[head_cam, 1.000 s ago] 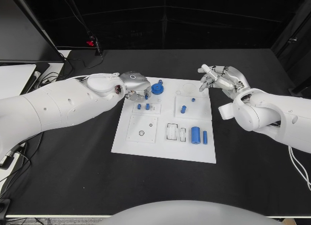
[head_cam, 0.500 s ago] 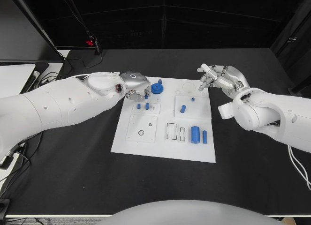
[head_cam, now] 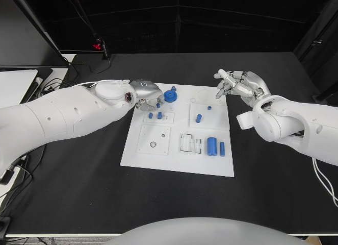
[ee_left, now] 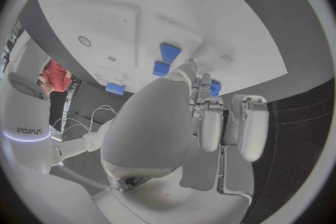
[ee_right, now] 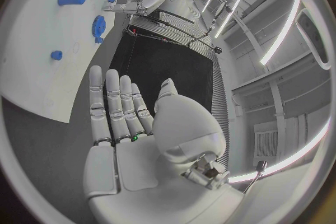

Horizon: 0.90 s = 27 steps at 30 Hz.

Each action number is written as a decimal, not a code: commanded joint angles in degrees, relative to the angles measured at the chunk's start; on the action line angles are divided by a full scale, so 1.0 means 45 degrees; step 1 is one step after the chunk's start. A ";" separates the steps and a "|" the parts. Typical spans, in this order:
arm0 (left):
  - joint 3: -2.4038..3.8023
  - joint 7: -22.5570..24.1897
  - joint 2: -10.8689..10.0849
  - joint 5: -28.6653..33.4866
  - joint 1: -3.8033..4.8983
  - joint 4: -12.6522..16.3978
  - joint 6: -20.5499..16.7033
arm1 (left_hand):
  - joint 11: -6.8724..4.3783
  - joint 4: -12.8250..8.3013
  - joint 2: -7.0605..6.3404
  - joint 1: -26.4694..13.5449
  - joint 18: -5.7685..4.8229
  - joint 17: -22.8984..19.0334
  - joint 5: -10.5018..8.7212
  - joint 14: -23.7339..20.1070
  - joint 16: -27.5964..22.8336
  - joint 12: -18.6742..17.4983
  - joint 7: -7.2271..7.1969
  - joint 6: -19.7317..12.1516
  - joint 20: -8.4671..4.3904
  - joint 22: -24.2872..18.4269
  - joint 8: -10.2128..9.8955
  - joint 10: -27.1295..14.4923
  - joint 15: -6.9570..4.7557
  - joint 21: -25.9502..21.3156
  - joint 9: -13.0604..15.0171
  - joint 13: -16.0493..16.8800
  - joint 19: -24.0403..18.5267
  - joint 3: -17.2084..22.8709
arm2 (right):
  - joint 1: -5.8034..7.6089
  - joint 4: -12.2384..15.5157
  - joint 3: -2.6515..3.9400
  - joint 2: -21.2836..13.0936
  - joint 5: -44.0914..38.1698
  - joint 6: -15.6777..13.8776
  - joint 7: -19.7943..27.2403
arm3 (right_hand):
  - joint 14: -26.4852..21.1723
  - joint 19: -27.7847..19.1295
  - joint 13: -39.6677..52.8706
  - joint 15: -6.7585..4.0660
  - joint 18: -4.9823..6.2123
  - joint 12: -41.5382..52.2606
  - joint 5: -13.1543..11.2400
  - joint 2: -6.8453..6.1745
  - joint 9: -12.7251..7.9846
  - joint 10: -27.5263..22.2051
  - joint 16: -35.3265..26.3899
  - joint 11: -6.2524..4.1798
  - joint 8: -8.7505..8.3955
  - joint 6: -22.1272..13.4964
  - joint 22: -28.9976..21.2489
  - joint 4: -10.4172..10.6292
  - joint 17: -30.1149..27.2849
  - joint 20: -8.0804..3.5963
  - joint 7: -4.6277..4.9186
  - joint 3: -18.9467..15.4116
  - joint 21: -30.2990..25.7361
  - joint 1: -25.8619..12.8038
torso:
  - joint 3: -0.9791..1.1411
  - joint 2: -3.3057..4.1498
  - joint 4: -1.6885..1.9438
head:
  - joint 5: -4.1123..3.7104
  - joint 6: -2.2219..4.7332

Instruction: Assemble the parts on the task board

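Left hand (head_cam: 145,92) curled, grasp unclear, over white task board (head_cam: 143,153); right hand (head_cam: 241,85) open, empty.

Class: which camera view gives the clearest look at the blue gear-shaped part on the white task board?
The head view: the blue gear-shaped part shows whole from above, near the board's far edge beside the left hand. The right wrist view shows it small, edge-on. In the left wrist view I cannot pick it out.

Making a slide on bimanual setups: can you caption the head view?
Left hand works at the white task board's far left corner near a blue gear; right hand hovers open beside it.
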 commanded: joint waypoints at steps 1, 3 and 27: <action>0.0006 -0.0227 -0.0007 -0.0044 0.0022 0.0007 -0.0141 | -0.0028 -0.0005 -0.0124 -0.0031 -0.0083 0.3354 0.0040 0.1327 0.0011 -0.0038 -0.0019 -0.0138 0.0062 0.3354 0.0089 -0.0157 0.0045 0.0040 0.0017 0.0022 0.1350 -0.0099 | 0.0019 0.0021 0.0008 0.0010 0.0011 0.0137 0.0072 | 0.0011 0.0102 -0.0025 0.0021 0.0113 0.0059 0.0053 -0.0017 -0.0011 0.0066 0.0057 0.0009 0.0087 -0.0086 -0.0021 -0.0026 -0.0023 -0.0022 0.0467 -0.0029 -0.0042 0.0102 | 0.0001 0.0002 0.0003 | 0.0030 -0.0003; 0.0006 -0.0238 -0.0013 -0.0044 0.0022 0.0015 -0.0260 | -0.0039 -0.0008 -0.0096 -0.0019 -0.0083 0.3354 0.0041 0.1327 0.0011 -0.0001 -0.0037 -0.0259 0.0054 0.3354 0.0088 -0.0211 0.0029 0.0040 0.0014 0.0031 0.1350 -0.0133 | 0.0019 0.0020 0.0008 0.0010 0.0011 0.0149 0.0065 | 0.0010 0.0102 -0.0029 0.0021 0.0113 0.0060 0.0053 -0.0016 -0.0010 0.0067 0.0058 0.0009 0.0090 -0.0082 -0.0021 -0.0025 -0.0025 -0.0022 0.0470 -0.0028 -0.0042 0.0103 | 0.0000 0.0002 0.0000 | 0.0021 0.0000; 0.0008 -0.0700 -0.1467 0.0085 0.0063 0.0274 -0.3362 | -0.0146 0.0117 0.0135 0.0159 0.1423 -0.5725 0.0059 -0.2472 -0.6851 0.1072 -0.0148 -0.1466 -0.0329 0.0585 0.1760 0.0399 -0.0475 -0.6316 0.0243 0.0007 -0.3506 0.0232 | 0.0026 0.0075 0.0015 -0.0185 -0.0807 0.0061 -0.0069 | 0.0041 0.0167 -0.0376 0.0027 0.0115 -0.0003 0.0033 -0.0131 -0.0006 -0.0105 0.0151 0.0037 0.0196 0.0054 -0.0036 -0.0069 -0.0184 -0.0021 0.0516 0.0029 -0.0073 0.0478 | 0.0010 -0.0029 0.0064 | -0.0133 0.0091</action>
